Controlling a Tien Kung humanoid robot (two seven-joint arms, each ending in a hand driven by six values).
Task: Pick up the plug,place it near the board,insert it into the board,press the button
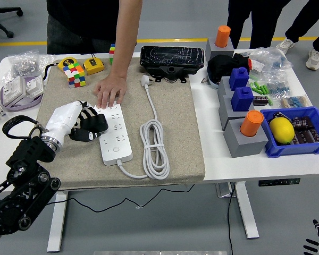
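The white power strip (116, 135) lies lengthwise on the beige mat (175, 117). Its white cable (155, 151) coils at its right and runs up to the white plug (145, 81), which lies loose on the mat near the far edge. My left hand (89, 127), white-shelled with black fingers, sits at the strip's left edge with fingers curled, touching its side and holding nothing. A person's hand (110, 91) rests flat on the strip's far end. My right hand (315, 244) barely shows at the lower right corner, below the table.
A black device (173, 58) stands at the mat's far edge. Colour cubes (74, 74) and a yellow tape measure (93, 66) lie at the far left. Grey blocks with blue and orange pegs (244, 125) and a blue bin (295, 133) fill the right side.
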